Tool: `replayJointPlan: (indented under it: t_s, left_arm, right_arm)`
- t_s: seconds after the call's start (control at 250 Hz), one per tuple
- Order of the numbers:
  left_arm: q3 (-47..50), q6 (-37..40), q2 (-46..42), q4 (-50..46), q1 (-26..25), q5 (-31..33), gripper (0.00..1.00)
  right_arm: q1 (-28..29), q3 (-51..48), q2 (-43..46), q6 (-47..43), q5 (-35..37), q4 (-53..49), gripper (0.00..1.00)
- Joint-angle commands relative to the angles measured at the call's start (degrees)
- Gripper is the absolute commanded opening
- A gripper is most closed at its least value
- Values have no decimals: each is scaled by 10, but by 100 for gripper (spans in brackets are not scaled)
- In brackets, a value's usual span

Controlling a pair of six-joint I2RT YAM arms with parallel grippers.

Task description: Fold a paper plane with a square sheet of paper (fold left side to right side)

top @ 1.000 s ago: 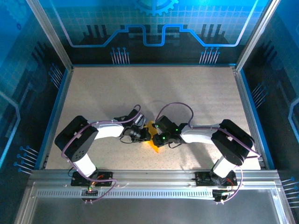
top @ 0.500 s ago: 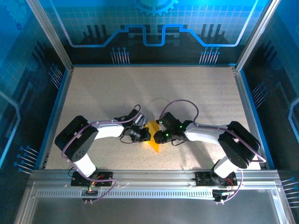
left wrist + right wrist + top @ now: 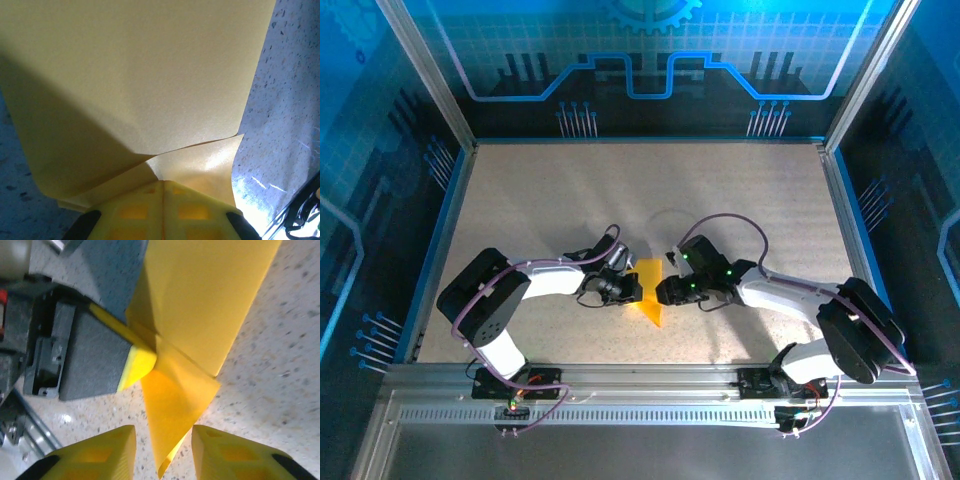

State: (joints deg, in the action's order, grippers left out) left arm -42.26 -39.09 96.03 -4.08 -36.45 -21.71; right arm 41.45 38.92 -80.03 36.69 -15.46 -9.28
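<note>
The yellow-orange sheet of paper [image 3: 648,285] is folded into a layered wedge whose point faces the near edge. It lies on the table's near middle. My left gripper [image 3: 630,290] is shut on the paper's left edge. In the left wrist view its pads [image 3: 145,210] press together with the paper [image 3: 150,75] fanning out beyond them. My right gripper [image 3: 663,292] stands open just right of the paper. In the right wrist view the paper's tip [image 3: 165,450] lies loose between the two yellow fingers [image 3: 100,455], touching neither. The left gripper's yellow pad [image 3: 137,365] pinches the paper there.
The speckled table [image 3: 740,200] stretches free behind and to both sides of the arms. Blue walls bound it at left, right and back. A metal rail [image 3: 650,380] with the arm bases runs along the near edge.
My right gripper has opened, let go of the paper and risen, moving slightly to the right, its elbow swinging outward. The left gripper has stayed shut on the paper in the same place.
</note>
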Motion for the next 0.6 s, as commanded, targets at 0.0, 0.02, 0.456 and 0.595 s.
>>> replayJointPlan:
  t_s: [0.0, 0.02, 0.456, 0.595]
  left_arm:
    - [21, -4, 21, -31, -2, 37, 7]
    - [21, -3, 20, -31, -2, 39, 7]
    - [16, -2, 21, -36, -2, 40, 7]
    - [17, -2, 19, -36, -2, 40, 7]
  right_arm:
    - [-2, -14, 3, 27, -74, 27, 29]
    - [0, -17, 1, 30, -80, 30, 28]
    - [33, -13, -78, 67, -123, 102, 11]
    - [42, -20, -93, 76, -121, 114, 11]
